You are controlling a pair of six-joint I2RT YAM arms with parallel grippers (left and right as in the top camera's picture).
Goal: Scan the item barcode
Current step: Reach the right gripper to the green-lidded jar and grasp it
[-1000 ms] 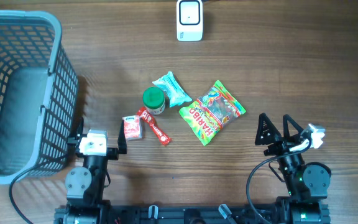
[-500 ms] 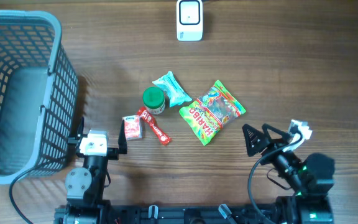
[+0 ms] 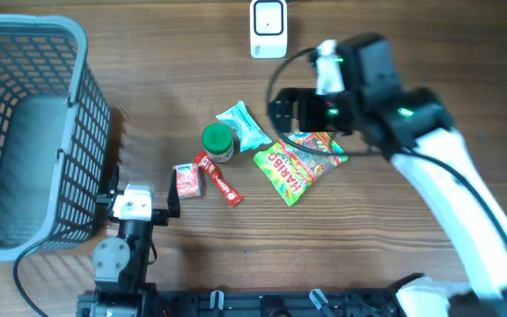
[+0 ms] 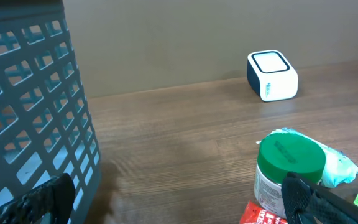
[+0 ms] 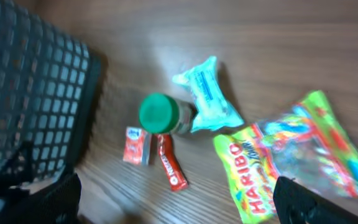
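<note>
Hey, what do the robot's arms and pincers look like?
The left arm is black, with a white block at the wrist and a black cable trailing off. The right arm has white links, black joints, a green light and a looped black cable. The left pincer and right pincer are black too.

Wood table [image 3: 148, 79] in front of me: grey basket [image 3: 91, 150] on the left, white scanner [image 3: 268, 28] at the far edge. Mid-table there's a green-lid jar [image 3: 217, 142] beside a teal packet [image 3: 243, 125], a Haribo bag [image 3: 289, 172] to the right, and a red box [image 3: 187, 180] and red stick pack [image 3: 220, 180] nearer.
</note>
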